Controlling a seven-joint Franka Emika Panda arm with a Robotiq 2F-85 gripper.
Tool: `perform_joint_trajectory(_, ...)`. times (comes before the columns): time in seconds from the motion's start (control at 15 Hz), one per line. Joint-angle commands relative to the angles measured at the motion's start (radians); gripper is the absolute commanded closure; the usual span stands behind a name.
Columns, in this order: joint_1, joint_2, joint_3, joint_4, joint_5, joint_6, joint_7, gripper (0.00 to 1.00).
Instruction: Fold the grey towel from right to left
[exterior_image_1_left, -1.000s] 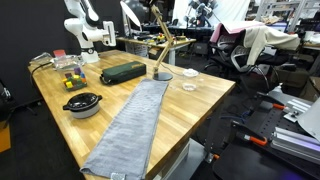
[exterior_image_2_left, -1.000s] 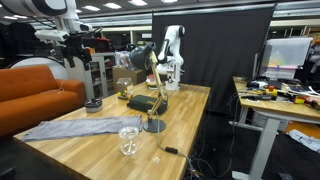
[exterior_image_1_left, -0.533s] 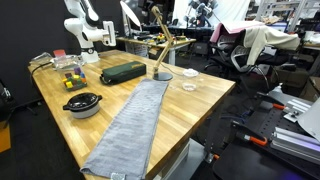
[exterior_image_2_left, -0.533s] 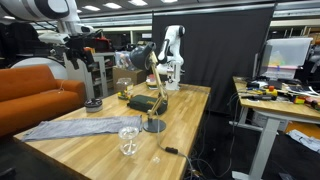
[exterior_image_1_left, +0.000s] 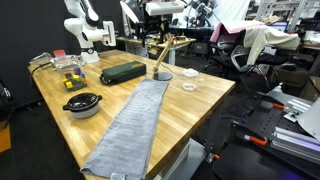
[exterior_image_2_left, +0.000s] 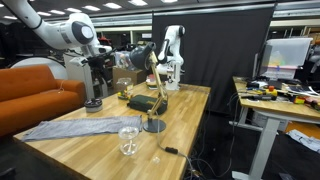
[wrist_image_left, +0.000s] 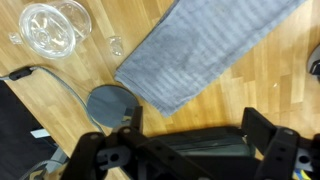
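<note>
Tool (wrist_image_left: 195, 128) hangs open well above the grey towel (wrist_image_left: 210, 50).

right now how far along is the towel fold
Done: nothing yet. The grey towel lies flat and full length on the table, with no fold in it. In hand: the claw is open and empty, high above the towel's end near the round lamp base. Left: come down, grip the towel's right side, carry it over to the left, let go.
</note>
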Motion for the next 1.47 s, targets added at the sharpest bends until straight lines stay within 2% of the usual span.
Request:
perform_joint_trajectory(0.0,0.033,0.04,-0.038,0.035,-0.004,-0.001,0.032,0.0)
perform_joint_trajectory(0.13,0.043,0.074,-0.048,0.057,-0.002,0.0,0.04,0.0)
perform_joint_trajectory(0.67,0.044,0.056,-0.048,0.05,-0.004,-0.001,0.041,0.0)
perform_joint_trajectory(0.87,0.06,0.122,-0.081,0.11,-0.036,-0.006,0.108,0.0)
perform_joint_trajectory(1.2,0.039,0.278,-0.061,0.255,0.126,-0.057,0.066,0.0)
perform_joint_trajectory(1.4,0.045,0.371,-0.074,0.356,0.211,-0.078,0.079,0.0)
